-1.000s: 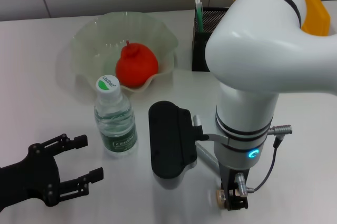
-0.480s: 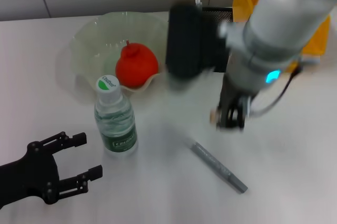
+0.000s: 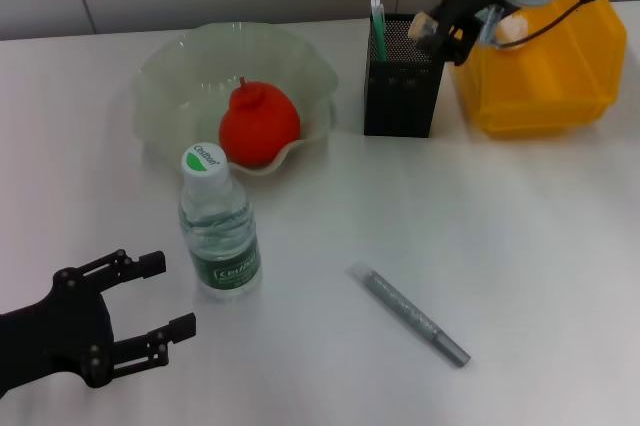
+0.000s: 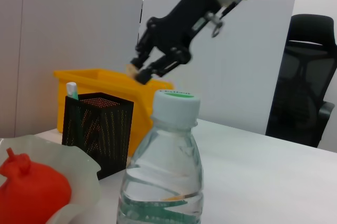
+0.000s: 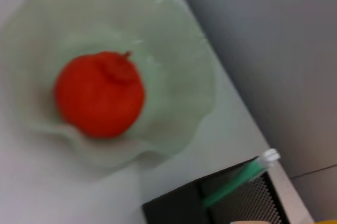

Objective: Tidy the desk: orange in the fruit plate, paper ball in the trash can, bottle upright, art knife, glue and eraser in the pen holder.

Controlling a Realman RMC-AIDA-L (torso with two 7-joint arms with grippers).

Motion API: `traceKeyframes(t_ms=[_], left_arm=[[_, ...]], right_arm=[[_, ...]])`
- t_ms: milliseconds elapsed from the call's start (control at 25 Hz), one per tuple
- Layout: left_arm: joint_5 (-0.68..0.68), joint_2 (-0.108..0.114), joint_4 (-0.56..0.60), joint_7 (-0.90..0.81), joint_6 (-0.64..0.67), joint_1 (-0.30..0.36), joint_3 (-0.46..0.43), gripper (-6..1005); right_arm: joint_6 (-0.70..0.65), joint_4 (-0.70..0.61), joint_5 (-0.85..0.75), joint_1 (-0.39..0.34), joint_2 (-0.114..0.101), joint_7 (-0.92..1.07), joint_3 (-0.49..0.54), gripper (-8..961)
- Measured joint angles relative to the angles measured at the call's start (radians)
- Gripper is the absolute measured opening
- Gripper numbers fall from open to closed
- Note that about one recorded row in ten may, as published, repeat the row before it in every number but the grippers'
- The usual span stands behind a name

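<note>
Right pincer clamped on a small pale eraser, pen holder directly beneath, left pincer spread wide, idle.

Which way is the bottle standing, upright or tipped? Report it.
Upright. The bottle stands on its base on the table, white cap on top, just in front of the fruit plate; the left wrist view shows it vertical too.

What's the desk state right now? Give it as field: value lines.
orange: in fruit plate
bottle: upright, near the plate
pen holder: holds a green item
grey art knife: lying on desk
right gripper: above pen holder, shut on small pale eraser
left gripper: open, low beside bottle
yellow bin: beside pen holder
</note>
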Motion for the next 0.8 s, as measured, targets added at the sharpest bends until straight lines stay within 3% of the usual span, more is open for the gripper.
traceKeyframes(t_ms=[400,800], left_arm=[[0.0,-0.001,-0.002,-0.004,0.0,-0.001,0.0,808],[0.0,-0.001,-0.002,-0.011,0.0,-0.001,-0.002,808]], right_arm=[[0.348,0.245,0.081,-0.007,0.0,-0.063,0.023,277],[0.389,0.309,0.098,0.006,0.001,-0.052,0.024,295]])
